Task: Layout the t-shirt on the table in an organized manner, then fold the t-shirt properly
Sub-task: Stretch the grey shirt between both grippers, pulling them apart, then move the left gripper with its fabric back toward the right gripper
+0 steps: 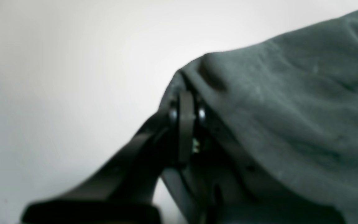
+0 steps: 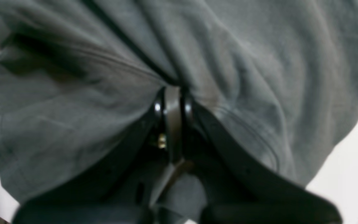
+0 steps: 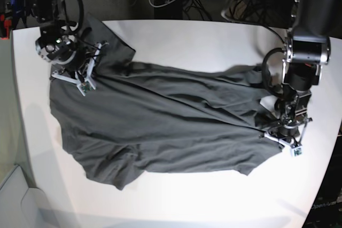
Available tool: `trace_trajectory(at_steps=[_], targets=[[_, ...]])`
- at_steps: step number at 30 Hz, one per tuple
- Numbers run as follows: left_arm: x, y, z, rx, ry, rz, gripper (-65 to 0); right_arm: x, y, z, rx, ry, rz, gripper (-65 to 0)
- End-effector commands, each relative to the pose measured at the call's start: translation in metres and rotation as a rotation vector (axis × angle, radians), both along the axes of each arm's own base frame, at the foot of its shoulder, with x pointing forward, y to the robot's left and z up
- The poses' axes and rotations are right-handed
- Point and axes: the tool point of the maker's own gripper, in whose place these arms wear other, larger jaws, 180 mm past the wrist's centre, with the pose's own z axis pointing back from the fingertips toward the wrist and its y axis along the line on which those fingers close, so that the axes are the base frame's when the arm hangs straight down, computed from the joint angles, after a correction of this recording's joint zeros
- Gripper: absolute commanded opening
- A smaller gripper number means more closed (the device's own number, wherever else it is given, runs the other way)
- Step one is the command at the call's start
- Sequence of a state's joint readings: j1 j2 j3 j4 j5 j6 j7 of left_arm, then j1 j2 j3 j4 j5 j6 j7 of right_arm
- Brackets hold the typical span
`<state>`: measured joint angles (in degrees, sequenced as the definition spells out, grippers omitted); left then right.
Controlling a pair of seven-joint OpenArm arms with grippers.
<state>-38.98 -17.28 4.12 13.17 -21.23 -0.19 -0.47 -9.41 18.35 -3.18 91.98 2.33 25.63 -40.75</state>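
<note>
base view: t-shirt (image 3: 160, 126) across table (image 3: 214, 41), both jaws clamped

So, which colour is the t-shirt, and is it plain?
The t-shirt is dark charcoal grey and plain, with no print visible; the base view shows it best.

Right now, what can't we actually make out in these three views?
- Left tool: the left wrist view is blurred and the t-shirt covers the tips, so how much cloth is pinched can't be told.
- Right tool: in the right wrist view, folds bury its tips.
- White mark near the hem: not findable in any view.
- Table: its near edge is cut off in the base view.
</note>
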Motion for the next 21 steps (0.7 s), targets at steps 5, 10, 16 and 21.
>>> trace_trajectory(at_steps=[5,10,16,21], targets=[[0.037,0.011,0.054,0.006,-0.127,0.019,-64.7,0.009,-0.034,0.005,-0.100,0.010,-0.024,-65.0],[0.038,0.030,0.067,-0.093,-0.185,0.117,-64.7,0.019,-0.032,0.018,-0.106,-0.029,-0.014,-65.0],[0.045,0.015,0.088,-0.239,-0.170,0.074,-64.7,0.027,-0.011,0.043,-0.074,-0.111,0.013,-65.0],[0.049,-0.030,0.147,-0.296,-0.293,-0.090,-64.7,0.028,0.004,0.044,-0.037,-0.122,0.012,-65.0]])
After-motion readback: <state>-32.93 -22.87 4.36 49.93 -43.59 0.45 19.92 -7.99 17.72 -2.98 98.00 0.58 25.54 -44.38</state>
